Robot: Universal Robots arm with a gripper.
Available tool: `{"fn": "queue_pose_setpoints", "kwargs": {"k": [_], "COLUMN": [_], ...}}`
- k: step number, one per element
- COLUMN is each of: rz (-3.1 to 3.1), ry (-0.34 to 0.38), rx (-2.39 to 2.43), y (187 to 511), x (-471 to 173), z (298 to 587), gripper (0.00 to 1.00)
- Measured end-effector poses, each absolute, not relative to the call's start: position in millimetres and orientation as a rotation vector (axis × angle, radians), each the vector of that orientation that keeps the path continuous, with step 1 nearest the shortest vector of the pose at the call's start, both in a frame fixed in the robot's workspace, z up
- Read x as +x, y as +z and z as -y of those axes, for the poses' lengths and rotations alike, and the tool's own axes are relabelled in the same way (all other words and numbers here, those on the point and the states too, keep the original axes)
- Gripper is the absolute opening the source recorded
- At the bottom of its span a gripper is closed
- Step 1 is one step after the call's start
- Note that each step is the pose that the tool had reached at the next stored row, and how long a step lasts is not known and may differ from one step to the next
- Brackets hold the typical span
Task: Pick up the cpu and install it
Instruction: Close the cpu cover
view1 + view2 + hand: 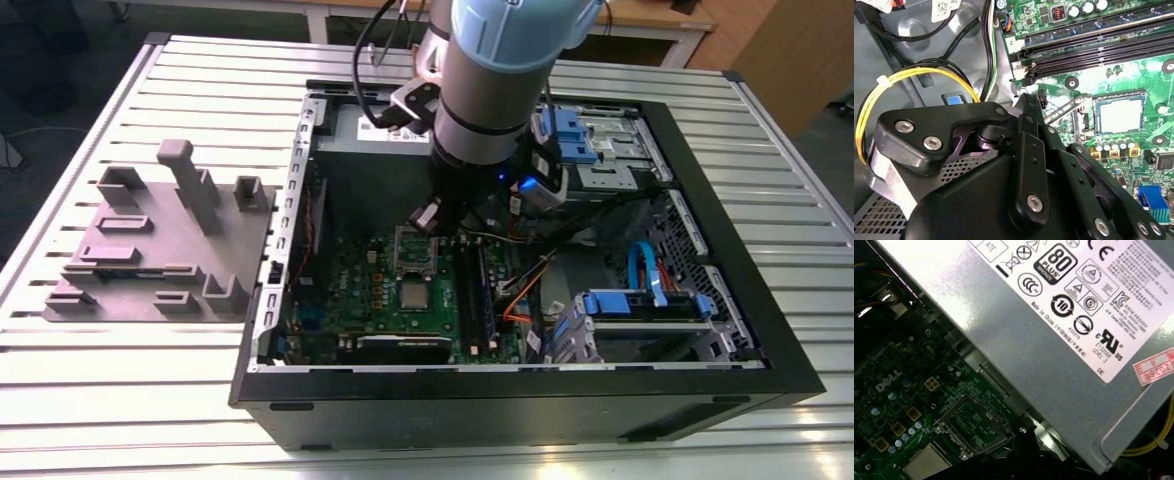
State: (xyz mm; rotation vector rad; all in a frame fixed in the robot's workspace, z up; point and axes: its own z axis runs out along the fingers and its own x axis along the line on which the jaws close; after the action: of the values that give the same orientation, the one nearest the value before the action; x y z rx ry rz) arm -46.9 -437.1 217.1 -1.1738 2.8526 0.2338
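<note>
The cpu (416, 293), a small silvery square chip, lies flat inside a black socket frame on the green motherboard (360, 290) of the open computer case. It also appears in both wrist views (1118, 114) (926, 463). Beside it, toward the power supply, the metal retaining frame (416, 250) (971, 422) is open with nothing under it. My gripper (430, 218) (1024, 97) hangs above that frame's far end, close to the power supply and apart from the cpu. Its fingers meet at the tip and hold nothing.
The big grey power supply (1054, 315) (367, 130) stands right behind the gripper. Black memory slots (1094, 45) run beside the socket. Yellow and black cables (904, 82) loop near the case wall. Blue drive caddies (647, 300) fill the exterior view's right. A grey stepped plastic block (160, 250) sits outside the case, left.
</note>
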Motion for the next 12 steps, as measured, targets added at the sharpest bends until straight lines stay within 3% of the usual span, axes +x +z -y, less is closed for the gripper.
{"fn": "queue_pose_setpoints", "kwargs": {"k": [12], "rz": [-2.868], "ry": [0.194], "rx": [-1.179], "y": [225.5], "x": [-47.1], "z": [437.2], "gripper": [0.10]}}
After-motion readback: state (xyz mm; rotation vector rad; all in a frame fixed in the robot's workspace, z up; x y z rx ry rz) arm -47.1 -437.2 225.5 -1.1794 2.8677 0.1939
